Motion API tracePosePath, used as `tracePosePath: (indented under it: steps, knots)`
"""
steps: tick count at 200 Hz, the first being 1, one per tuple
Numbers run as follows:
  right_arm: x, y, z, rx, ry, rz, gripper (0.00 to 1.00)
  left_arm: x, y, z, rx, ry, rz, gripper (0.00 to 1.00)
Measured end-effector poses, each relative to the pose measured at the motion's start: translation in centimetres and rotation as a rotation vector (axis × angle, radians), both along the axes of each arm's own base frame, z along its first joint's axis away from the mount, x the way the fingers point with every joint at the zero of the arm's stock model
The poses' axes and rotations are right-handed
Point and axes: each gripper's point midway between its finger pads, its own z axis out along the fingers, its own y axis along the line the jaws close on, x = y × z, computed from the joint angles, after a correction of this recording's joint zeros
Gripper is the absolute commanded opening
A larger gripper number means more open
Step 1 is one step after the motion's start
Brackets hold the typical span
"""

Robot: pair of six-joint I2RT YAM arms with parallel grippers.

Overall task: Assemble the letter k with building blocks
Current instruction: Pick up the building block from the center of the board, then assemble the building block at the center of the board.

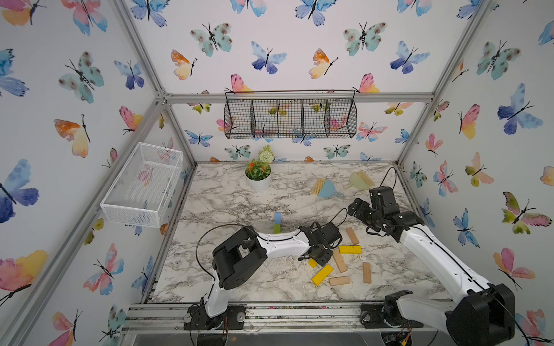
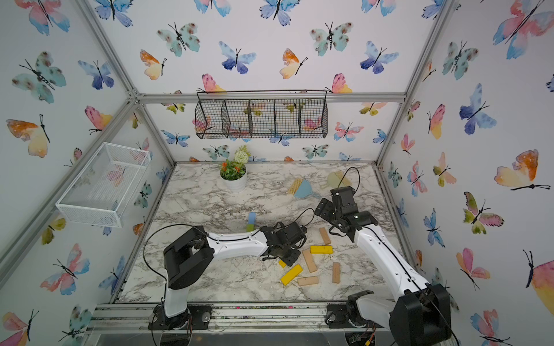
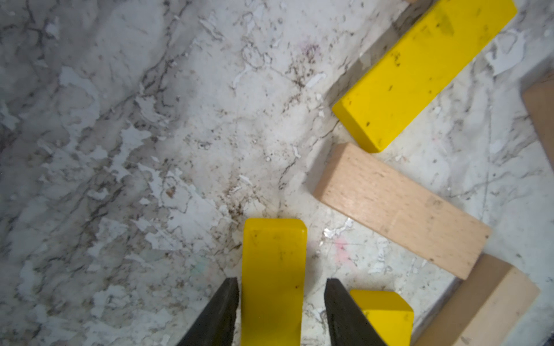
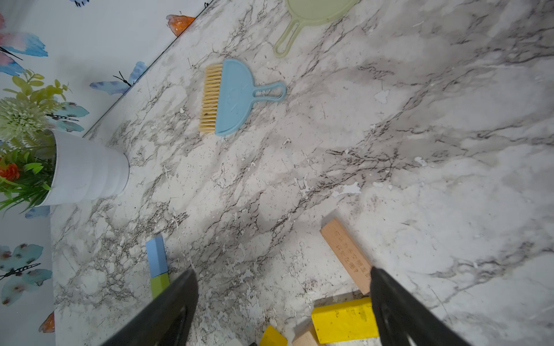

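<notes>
Lying end to end at the left, a short light blue block [image 1: 278, 217] touches a short green block [image 1: 277, 228]. The left gripper [image 3: 281, 280] straddles a flat yellow wooden bar [image 3: 272, 257] on the marble tabletop [image 1: 239, 209], fingers apart, a gap on one side. The right gripper [image 4: 283, 270] hangs above, fingers spread wide.

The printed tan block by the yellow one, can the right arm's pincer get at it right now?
Probably yes: the right pincer hangs open near the tan block, nothing lies on it, though a yellow block sits close.
</notes>
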Motion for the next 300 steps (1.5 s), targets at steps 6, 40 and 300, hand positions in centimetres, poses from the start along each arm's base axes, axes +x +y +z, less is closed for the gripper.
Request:
tracePosePath:
  steps: [6, 40, 300]
  knots:
    - [0.0, 0.0, 0.0, 0.001, 0.001, 0.001, 0.91, 0.0, 0.1, 0.0, 0.008, 0.001, -0.001, 0.49]
    - [0.0, 0.0, 0.0, 0.001, 0.001, 0.001, 0.92, 0.2, 0.5, -0.9, 0.058, -0.001, -0.003, 0.49]
    - [-0.8, 0.7, -2.7, 0.022, 0.067, 0.034, 0.92, 10.7, 6.0, 5.4, 0.028, -0.114, 0.096, 0.36]
